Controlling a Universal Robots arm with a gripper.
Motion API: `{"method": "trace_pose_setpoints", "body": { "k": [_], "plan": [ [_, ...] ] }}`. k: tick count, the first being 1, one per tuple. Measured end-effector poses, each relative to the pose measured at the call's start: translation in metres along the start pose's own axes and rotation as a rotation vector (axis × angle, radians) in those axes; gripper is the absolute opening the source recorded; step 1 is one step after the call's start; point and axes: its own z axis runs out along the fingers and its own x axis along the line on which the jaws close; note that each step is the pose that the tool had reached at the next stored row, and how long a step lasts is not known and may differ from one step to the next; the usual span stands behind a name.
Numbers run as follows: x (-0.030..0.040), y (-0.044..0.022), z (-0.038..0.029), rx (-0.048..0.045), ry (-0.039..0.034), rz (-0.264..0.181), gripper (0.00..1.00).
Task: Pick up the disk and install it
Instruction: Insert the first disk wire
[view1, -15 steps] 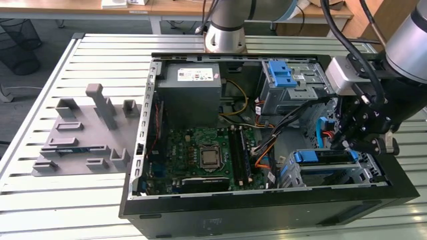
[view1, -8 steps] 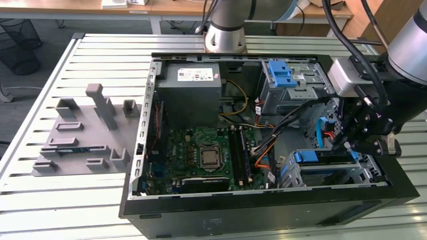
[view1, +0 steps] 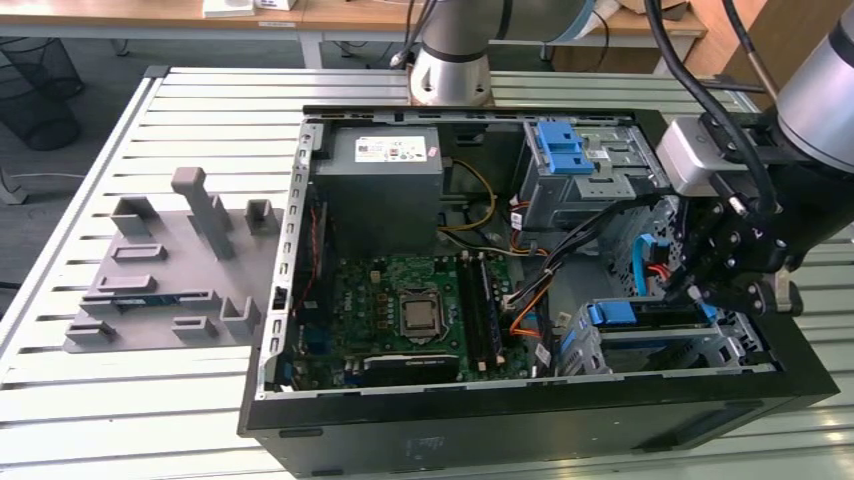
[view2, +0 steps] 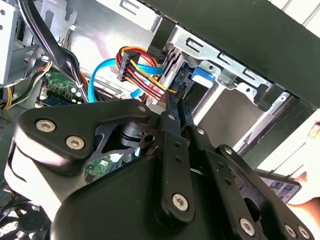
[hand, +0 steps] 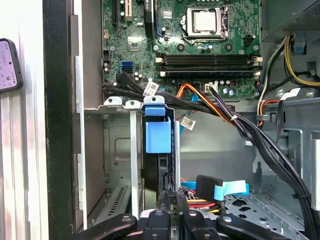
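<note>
The disk (view1: 617, 313) stands on edge in the drive cage (view1: 727, 345) at the case's front corner, on the exterior view's right. Its blue carrier tab (hand: 158, 135) faces the motherboard. In the second wrist view the disk's dark edge and blue frame (view2: 201, 76) run down into the silver cage. My gripper (view1: 690, 290) hangs over that cage. Its thin black fingers (hand: 165, 200) are drawn together on the disk's end. The second wrist view shows the gripper (view2: 175, 102) pinched on that same edge.
The open computer case (view1: 534, 420) lies on a slatted table. Inside are the motherboard (view1: 414, 310), a gray power supply (view1: 387, 170), an upper bay with another blue carrier (view1: 558, 150), and cable bundles (hand: 225, 115) beside the cage. A gray fixture (view1: 174, 270) lies at the left. A hand (view2: 306, 185) holds a phone.
</note>
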Motion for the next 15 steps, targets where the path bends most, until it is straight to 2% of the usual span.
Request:
{"method": "trace_pose_setpoints", "body": {
  "k": [15],
  "plan": [
    [0.0023,-0.0016,0.0014,-0.0058,0.0001,0.002,0.16]
  ]
}}
